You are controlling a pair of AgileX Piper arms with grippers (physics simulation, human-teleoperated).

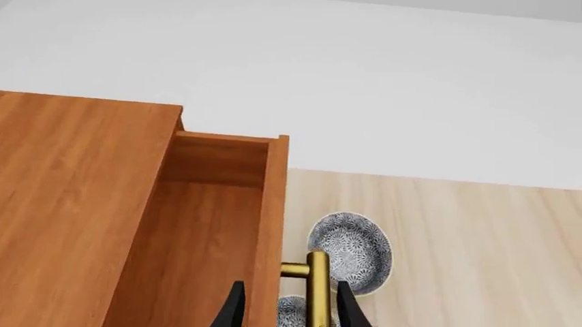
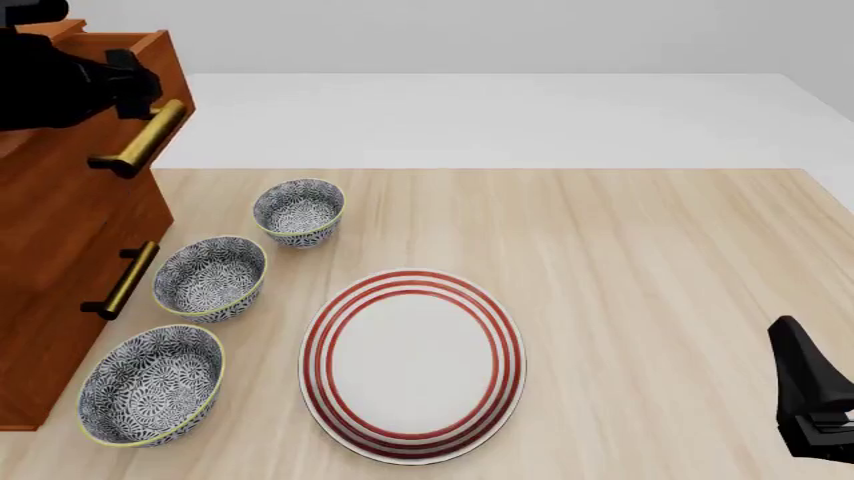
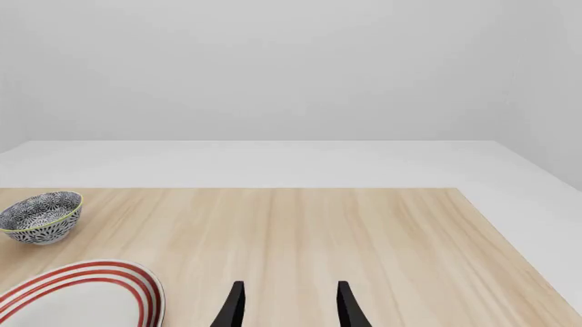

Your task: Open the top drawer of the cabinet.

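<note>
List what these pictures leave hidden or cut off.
- Left claw: whether its tips actually press the brass bar handle is cut off by the left wrist view's edge; front view, the arm hides it.
- Reddish-brown wooden cabinet: partly out of frame.
- Right claw: mostly cropped.

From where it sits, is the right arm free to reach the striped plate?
Probably yes. The right end effector hangs open over bare table, and the red-striped plate lies just to its left with nothing between them. The left end effector is busy at the top drawer's handle.
</note>
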